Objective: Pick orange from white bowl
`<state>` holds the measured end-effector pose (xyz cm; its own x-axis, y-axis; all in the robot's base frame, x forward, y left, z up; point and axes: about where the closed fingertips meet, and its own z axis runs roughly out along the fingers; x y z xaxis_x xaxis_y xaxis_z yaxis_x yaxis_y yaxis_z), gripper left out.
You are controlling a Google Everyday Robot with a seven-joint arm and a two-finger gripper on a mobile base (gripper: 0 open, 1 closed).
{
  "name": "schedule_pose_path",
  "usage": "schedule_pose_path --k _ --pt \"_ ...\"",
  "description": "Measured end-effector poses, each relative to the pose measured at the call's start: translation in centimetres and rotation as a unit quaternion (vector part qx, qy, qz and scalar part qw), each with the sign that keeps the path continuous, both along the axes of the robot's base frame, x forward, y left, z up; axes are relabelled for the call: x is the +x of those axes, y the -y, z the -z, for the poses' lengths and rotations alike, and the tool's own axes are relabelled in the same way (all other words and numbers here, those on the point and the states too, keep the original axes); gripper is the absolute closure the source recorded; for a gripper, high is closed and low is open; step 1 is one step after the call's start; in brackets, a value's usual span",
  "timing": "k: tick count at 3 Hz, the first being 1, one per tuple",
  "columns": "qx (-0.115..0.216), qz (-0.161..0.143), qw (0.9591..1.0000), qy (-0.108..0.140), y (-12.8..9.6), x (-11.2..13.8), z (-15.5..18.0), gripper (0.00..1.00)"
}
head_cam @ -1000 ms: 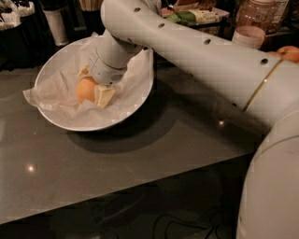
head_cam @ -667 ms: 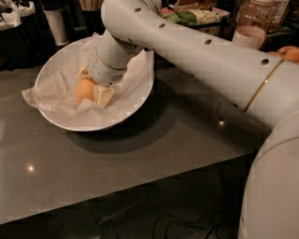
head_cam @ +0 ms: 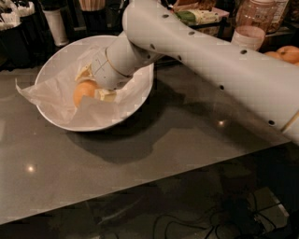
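Note:
The orange (head_cam: 83, 92) lies in the white bowl (head_cam: 56, 53), on the crumpled white paper (head_cam: 51, 95) that lines it, left of the bowl's middle. My gripper (head_cam: 94, 85) reaches down into the bowl from the right. One pale finger (head_cam: 84, 73) is behind the orange and the other (head_cam: 105, 95) is at its right front. Both fingers press against the fruit. The orange still rests low in the bowl. My white arm (head_cam: 196, 51) runs across the upper right and hides the bowl's back right rim.
The bowl stands at the back left of a grey tabletop (head_cam: 177, 140). Behind it are a white cup (head_cam: 55, 25) and dark containers. At the back right are a pale cup (head_cam: 247, 36), a jar (head_cam: 259, 11) and other oranges (head_cam: 284, 53). Cables (head_cam: 210, 219) lie below the table's front edge.
My arm's upper part has shifted to the right and slightly down. The gripper, orange and bowl stay in about the same place.

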<state>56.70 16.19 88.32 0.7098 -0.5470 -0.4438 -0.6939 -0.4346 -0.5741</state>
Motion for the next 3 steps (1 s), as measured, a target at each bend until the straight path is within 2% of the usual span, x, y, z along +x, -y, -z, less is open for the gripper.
schedule_pose_path --k 1,2,3 --pt "0.071 -0.010 0.9970 0.031 -0.5 -2.3 -3.4 1.00" --pt "0.102 -0.015 0.9925 0.066 -1.6 -4.2 -6.5 1.00" --pt "0.110 -0.005 0.9886 0.103 -2.5 -5.3 -9.3 1.00"
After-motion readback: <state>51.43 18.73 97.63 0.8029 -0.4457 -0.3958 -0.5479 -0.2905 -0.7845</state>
